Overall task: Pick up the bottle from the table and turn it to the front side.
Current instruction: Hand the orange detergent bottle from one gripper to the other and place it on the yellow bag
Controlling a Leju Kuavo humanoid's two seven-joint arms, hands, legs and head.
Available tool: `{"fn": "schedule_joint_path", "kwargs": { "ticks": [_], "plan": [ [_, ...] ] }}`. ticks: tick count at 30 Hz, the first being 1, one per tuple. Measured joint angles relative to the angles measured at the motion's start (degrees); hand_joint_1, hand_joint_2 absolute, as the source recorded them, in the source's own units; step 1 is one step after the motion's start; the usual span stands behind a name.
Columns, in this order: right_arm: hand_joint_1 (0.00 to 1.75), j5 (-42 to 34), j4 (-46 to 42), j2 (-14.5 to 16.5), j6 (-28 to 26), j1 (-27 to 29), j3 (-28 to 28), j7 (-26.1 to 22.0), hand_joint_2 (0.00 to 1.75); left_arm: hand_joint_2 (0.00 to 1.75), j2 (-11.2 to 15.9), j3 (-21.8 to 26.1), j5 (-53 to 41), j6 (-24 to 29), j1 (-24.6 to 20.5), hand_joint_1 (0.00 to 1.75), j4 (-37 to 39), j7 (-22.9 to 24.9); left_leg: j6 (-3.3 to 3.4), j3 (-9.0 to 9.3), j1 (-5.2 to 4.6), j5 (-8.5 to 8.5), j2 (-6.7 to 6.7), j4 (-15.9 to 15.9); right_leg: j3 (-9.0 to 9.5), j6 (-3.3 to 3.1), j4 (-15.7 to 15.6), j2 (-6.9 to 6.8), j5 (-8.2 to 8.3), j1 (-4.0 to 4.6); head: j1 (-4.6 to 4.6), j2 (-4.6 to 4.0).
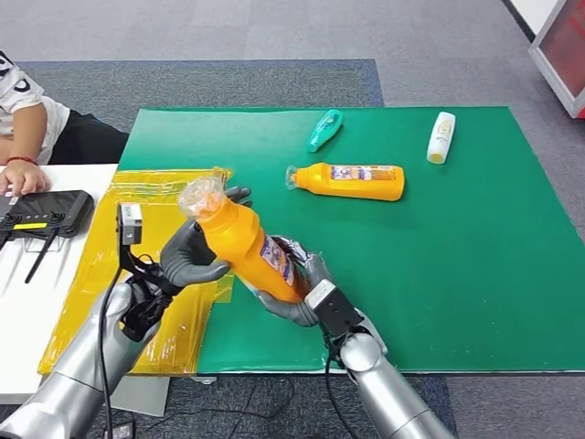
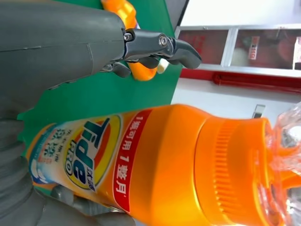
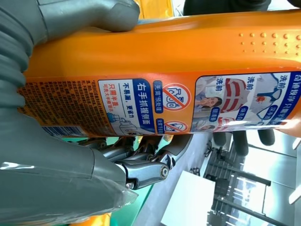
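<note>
An orange Tide bottle (image 1: 245, 242) hangs tilted above the near edge of the green mat (image 1: 448, 274), its clear-wrapped cap pointing up and to the left. My left hand (image 1: 189, 256) holds its upper body just below the cap, thumb in front and fingers behind. My right hand (image 1: 303, 293) grips the base end from below. In the left wrist view the front Tide label of the bottle (image 2: 160, 165) faces the camera, below the left hand (image 2: 53, 47). In the right wrist view the bottle (image 3: 160, 56) shows its back label, with my right hand (image 3: 42, 165) around it.
A second orange bottle (image 1: 348, 181) lies on its side mid-mat. A teal bottle (image 1: 324, 129) and a white bottle (image 1: 441, 137) lie farther back. A yellow sheet (image 1: 103, 274) covers the mat's left side. On the white table at left are a black device (image 1: 45, 212) and a person's arm (image 1: 24, 137).
</note>
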Motion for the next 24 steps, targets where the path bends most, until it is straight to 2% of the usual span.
{"fn": "schedule_joint_path", "kwargs": {
  "ticks": [12,24],
  "plan": [
    [1.73,-0.1,1.8,0.6,-0.1,-1.5,1.5,0.1,1.75,1.75,-0.6,-2.2,2.0,-0.6,-2.8,0.0,3.0,1.5,0.0,-0.01,0.0,0.01,0.0,0.0,-0.01,0.01,0.0,0.0,0.01,0.0,0.01,0.0],
    [1.75,1.8,2.8,0.9,-2.8,-2.2,2.5,0.5,1.75,1.75,-0.6,-2.8,2.2,0.1,-3.5,0.0,4.4,2.0,0.0,-0.03,0.0,0.04,0.0,0.0,-0.02,0.01,0.0,0.0,0.02,0.0,0.01,0.01]
  ]
}}
